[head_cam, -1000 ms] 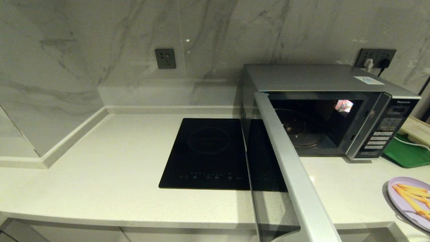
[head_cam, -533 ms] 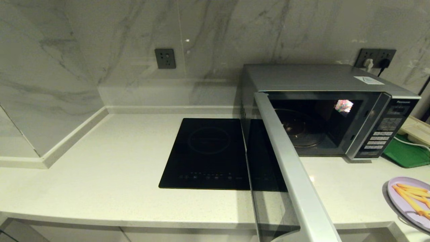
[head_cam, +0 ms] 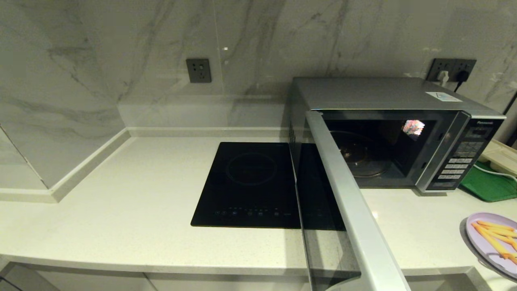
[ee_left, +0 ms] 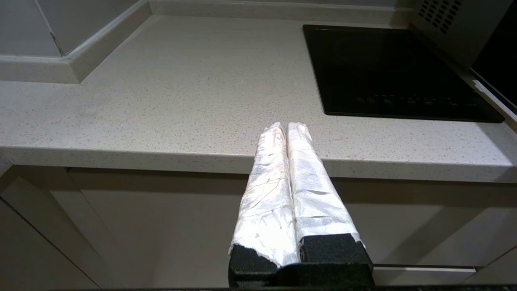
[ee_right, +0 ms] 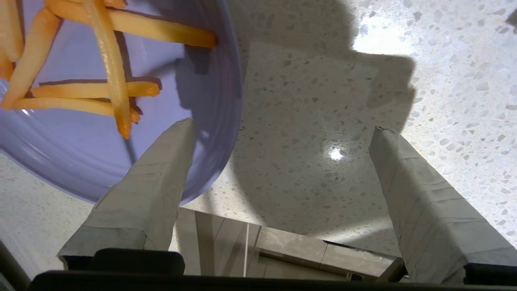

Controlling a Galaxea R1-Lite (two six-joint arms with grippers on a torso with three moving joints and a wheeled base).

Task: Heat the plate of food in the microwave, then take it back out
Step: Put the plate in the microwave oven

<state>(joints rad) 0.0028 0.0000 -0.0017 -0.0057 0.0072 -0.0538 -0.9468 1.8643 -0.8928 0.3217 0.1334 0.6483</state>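
The plate of food [head_cam: 490, 242], pale lilac with orange-yellow fries, lies on the counter at the front right, cut off by the head view's edge. The microwave [head_cam: 396, 133] stands at the back right with its door [head_cam: 343, 202] swung wide open toward me and the glass turntable bare inside. My right gripper [ee_right: 282, 129] hangs open just above the counter at the plate's [ee_right: 80, 133] rim, one finger over the rim, the other over bare counter. My left gripper [ee_left: 286, 125] is shut and empty, parked in front of the counter edge. Neither gripper shows in the head view.
A flat black induction hob [head_cam: 250, 184] is set into the counter left of the microwave. A green tray [head_cam: 490, 184] lies right of the microwave. The counter's front edge [ee_right: 282, 226] lies right below my right gripper. Wall sockets [head_cam: 198, 70] sit on the marble backsplash.
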